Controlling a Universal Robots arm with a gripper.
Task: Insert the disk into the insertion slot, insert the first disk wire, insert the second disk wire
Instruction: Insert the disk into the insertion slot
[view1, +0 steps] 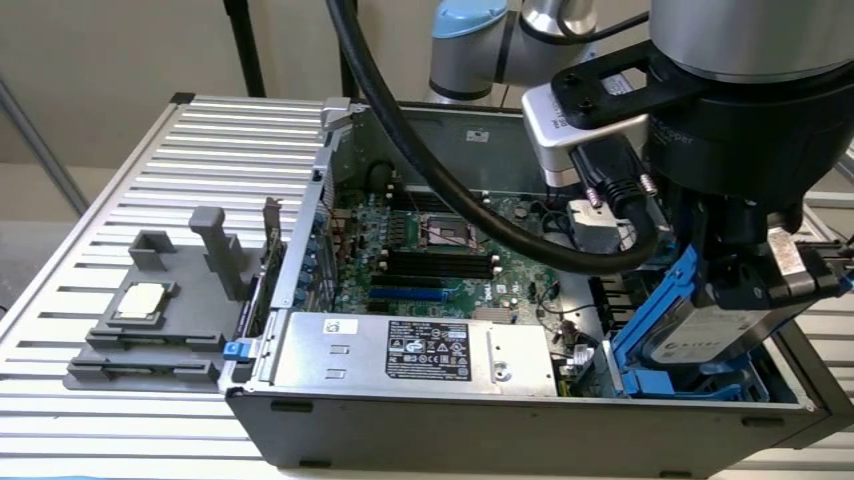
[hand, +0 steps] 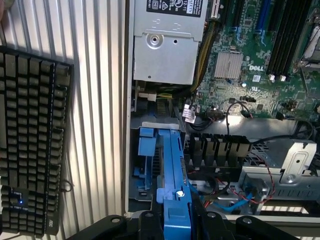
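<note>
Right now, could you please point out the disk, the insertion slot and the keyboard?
disk (view1: 705, 343): exterior view, its labelled face.
insertion slot (hand: 146, 147): wrist view, a blue rail.
keyboard (hand: 32, 140): wrist view, middle keys.

A: We read one brand for certain: "DELL", in white letters on the green motherboard (hand: 256, 78), just beside the finned heatsink (hand: 228, 65).

B: Agreed. We also log the black label (view1: 427, 350) on the silver box (view1: 514, 360), at six o'clock from the motherboard in the exterior view. It has white print and small marks, too fine for us to read.

A: A small white sticker (view1: 343, 327) sits at nine o'clock from that label. We cannot make it out.

B: The disk (view1: 714, 345), at four o'clock in the exterior view, carries a white label with dark print we cannot read. The key legends on the keyboard (hand: 35, 140) are likewise unreadable.
</note>
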